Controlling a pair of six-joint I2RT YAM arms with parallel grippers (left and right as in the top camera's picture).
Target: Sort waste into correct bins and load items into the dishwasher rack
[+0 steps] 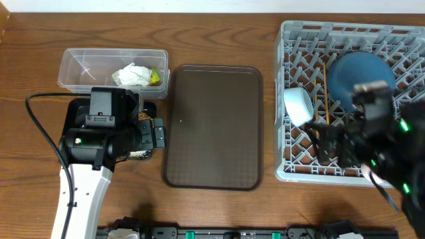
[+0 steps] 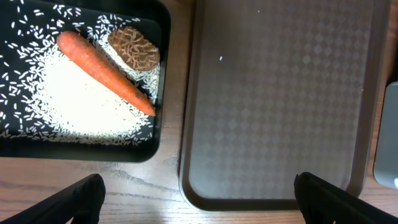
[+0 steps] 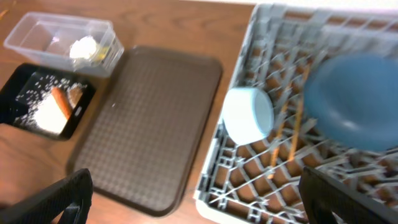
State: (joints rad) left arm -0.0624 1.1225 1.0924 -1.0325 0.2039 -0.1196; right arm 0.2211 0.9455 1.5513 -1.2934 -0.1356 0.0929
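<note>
Right wrist view: left end effector (image 2: 199, 186) and right end effector (image 3: 196, 180) gape apart, empty. Racked wooden chopsticks (image 3: 288, 124), 3 o'clock of the light-blue bowl (image 3: 249, 115), seem light, stiff, slippery; pinch mid-length.

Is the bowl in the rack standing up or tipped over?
Tipped over. The bowl rests on its side in the rack, next to the chopsticks, not flat on its base.

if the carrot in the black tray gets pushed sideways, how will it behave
The carrot looks solid and straight, so probably stiff. It is round and tapered, so a side push would likely roll it in a curve. It lies on loose rice grains in the black tray, which may let it skid and scatter them.
</note>
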